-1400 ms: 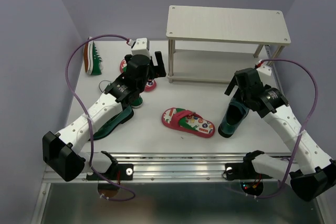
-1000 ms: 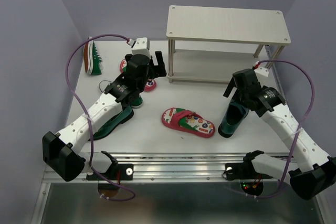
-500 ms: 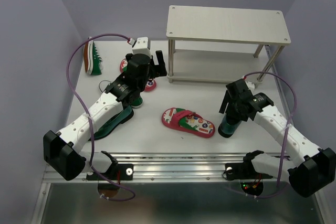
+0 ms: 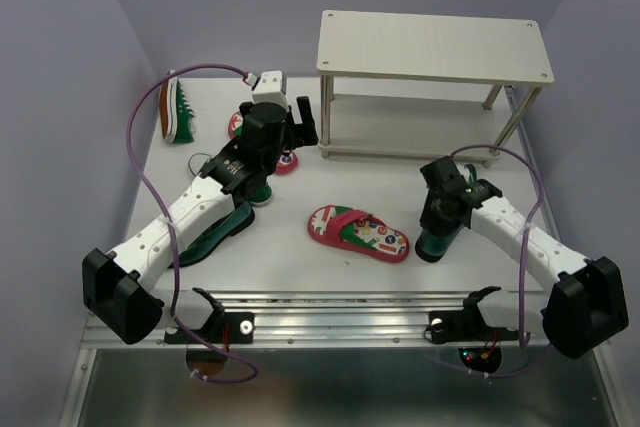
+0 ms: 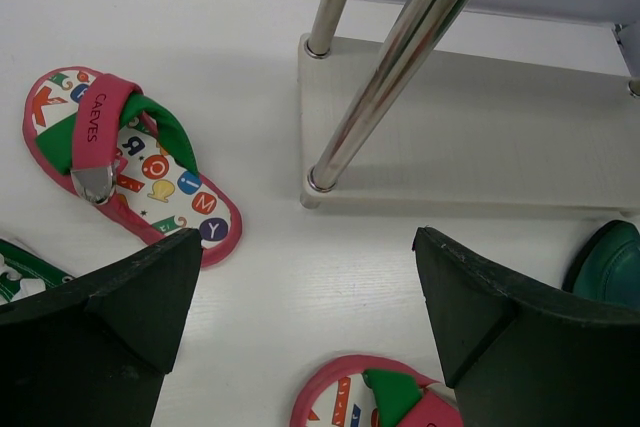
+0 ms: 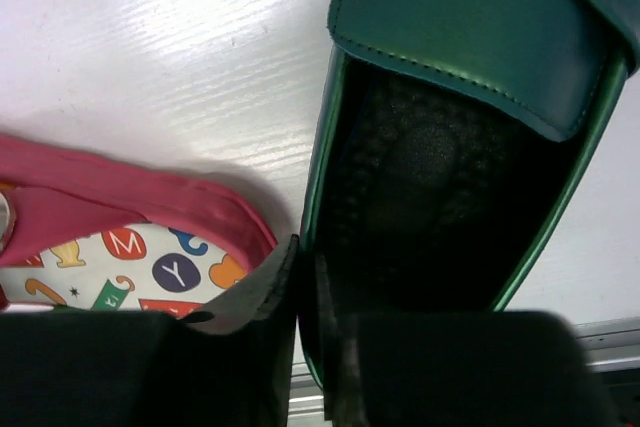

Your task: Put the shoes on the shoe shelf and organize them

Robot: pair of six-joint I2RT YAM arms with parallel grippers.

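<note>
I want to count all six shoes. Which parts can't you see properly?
- Top view: the left arm covers part of one teal loafer and nearly all of a green sneaker.
- Top view: the shoe shelf's top board hides much of its lower tier.
- Right wrist view: the top edge cuts off the other teal loafer's toe.
- Left wrist view: the bottom edge cuts off a flip-flop.

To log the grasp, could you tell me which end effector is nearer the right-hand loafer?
Right. The right end effector pinches the side wall of the loafer; the left end effector hangs open well off to its left, by the left legs of the shelf.
</note>
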